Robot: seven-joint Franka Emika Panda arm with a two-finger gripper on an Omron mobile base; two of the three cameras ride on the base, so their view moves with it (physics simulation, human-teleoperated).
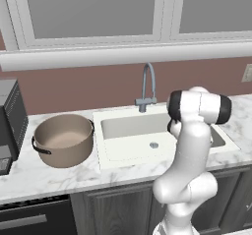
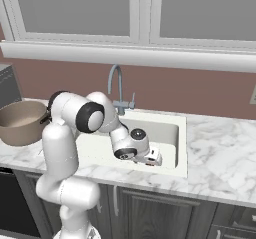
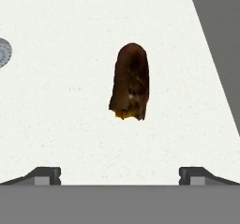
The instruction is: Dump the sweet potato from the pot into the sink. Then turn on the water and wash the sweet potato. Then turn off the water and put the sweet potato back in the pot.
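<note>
Left base view: the arm's elbow block sits mid-right of frame and covers the right part of the sink [image 1: 123,131], so the gripper and most of the basin floor there are hidden; drain [image 1: 154,145] is visible just left of the arm. Right base view: the arm crosses the centre and blocks the left half of the basin; the gripper [image 2: 152,158] hangs low over the sink near its front wall, too small here to read the finger gap. Pot [image 1: 64,139] stands upright on the marble counter [image 1: 44,177] left of the sink, inside looks bare; in the right base view it is cut by the left edge. Faucet [image 1: 147,87] stands behind the sink, no water stream visible. Dark appliance [image 1: 10,121] is cut off at the left edge. Hand view gives what the base views do not: the sweet potato [image 3: 131,82] lies on the white sink floor, centre frame, long axis running top to bottom of frame, rounded end up, ragged end down. Fingertips [image 3: 44,175] sit wide apart at the bottom corners, holding nothing, clear of the sweet potato. Drain shows cut off at the left edge.
</note>
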